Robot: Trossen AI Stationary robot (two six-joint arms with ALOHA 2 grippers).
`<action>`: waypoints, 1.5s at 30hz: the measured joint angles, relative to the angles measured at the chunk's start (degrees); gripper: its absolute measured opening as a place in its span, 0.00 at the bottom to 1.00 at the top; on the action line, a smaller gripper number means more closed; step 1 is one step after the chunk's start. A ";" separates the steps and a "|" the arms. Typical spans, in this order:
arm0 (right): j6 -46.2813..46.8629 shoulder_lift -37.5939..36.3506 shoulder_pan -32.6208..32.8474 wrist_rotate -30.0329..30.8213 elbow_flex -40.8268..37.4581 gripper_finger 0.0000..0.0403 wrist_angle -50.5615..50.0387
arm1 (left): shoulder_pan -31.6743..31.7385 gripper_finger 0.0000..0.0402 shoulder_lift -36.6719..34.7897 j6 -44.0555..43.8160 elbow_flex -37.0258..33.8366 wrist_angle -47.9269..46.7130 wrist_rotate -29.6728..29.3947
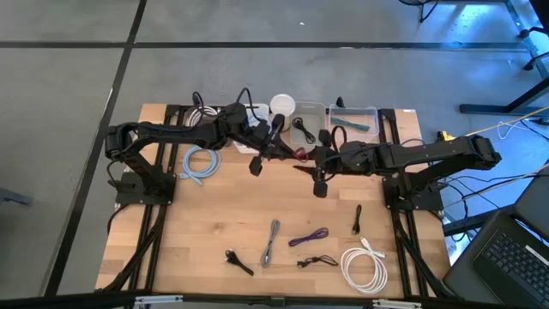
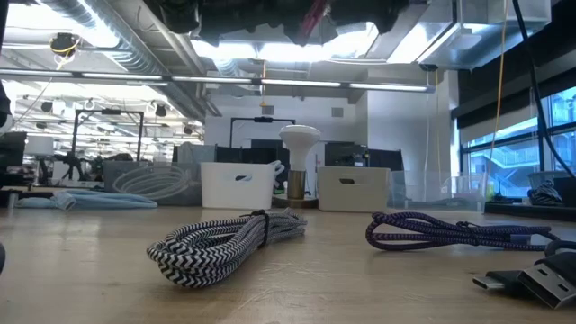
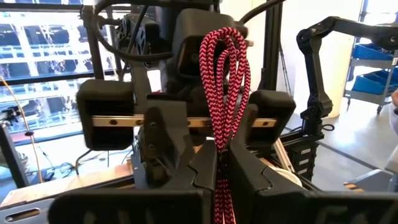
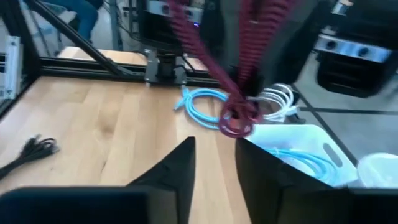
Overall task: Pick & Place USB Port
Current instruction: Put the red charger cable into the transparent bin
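Above the counter's (image 1: pixel 206 232) back middle, the left tool (image 3: pixel 219 163) is clamping the red braided cable (image 3: pixel 225 87). The right tool (image 4: pixel 214 160), fingers apart, is hovering beside it, over bare wood.

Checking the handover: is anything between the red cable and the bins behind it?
Nothing visible blocks it. The left gripper holds the red cable in the air between both arms; the right gripper, open, sits just below it. The clear bins lie beyond.

white coiled cable (image 1: pixel 362 265) at table corner, light blue cable (image 1: pixel 200 163) beside left edge, white bins (image 2: pixel 236 184) behind
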 joint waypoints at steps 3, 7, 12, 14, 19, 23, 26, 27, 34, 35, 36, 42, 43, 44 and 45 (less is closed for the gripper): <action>-0.04 0.00 0.00 -0.15 0.00 0.36 0.74 | 0.05 0.03 0.00 0.02 0.00 0.00 0.00; -0.42 0.00 -0.52 -0.16 0.00 0.42 2.89 | 0.01 0.03 0.00 0.02 0.00 0.00 0.00; -0.95 1.39 -1.83 -0.16 0.02 0.44 6.61 | -0.08 0.03 0.00 -0.03 0.00 0.00 0.02; -0.96 2.36 -2.10 -0.23 0.02 0.43 7.83 | -0.08 0.03 0.00 -0.05 0.00 0.00 0.03; -1.60 4.21 -2.51 -1.61 0.02 0.41 10.15 | -0.08 0.03 0.00 -0.03 0.00 -0.08 0.24; -1.61 4.35 -2.51 -0.60 0.02 0.26 10.40 | -0.08 0.03 0.00 -0.08 0.00 -0.07 0.21; -1.86 4.31 -2.49 -0.56 0.02 0.07 10.21 | -0.08 0.03 0.00 -0.24 0.00 -0.09 0.31; -1.98 4.27 -2.49 -0.60 0.02 0.06 10.21 | -0.08 0.03 0.00 -0.24 0.00 -0.07 0.28; -1.64 4.24 -2.51 -0.52 0.02 0.06 9.88 | 0.05 0.11 0.00 -0.97 0.00 -0.07 -0.10; -1.65 4.24 -2.49 -0.36 0.02 0.06 9.75 | 0.05 0.13 0.00 -1.26 0.00 0.00 -0.11; -1.79 4.24 -2.51 -0.34 0.02 0.06 9.60 | 0.05 0.15 0.00 -1.45 0.00 0.01 -0.11; -2.24 4.20 -2.38 1.33 0.02 0.06 8.87 | -0.45 0.29 0.00 -1.97 0.00 -0.30 -0.44; -2.81 3.77 -1.99 2.98 0.02 0.06 7.46 | -0.45 0.31 -0.02 -1.97 0.00 -0.99 -0.55; -3.23 3.15 -1.43 5.44 0.04 0.06 4.88 | -0.41 0.33 -0.02 -1.97 0.00 -1.87 -0.90; -3.30 2.44 -0.90 8.58 0.44 0.06 1.34 | -0.13 0.36 -0.18 -1.95 0.00 -3.44 -1.03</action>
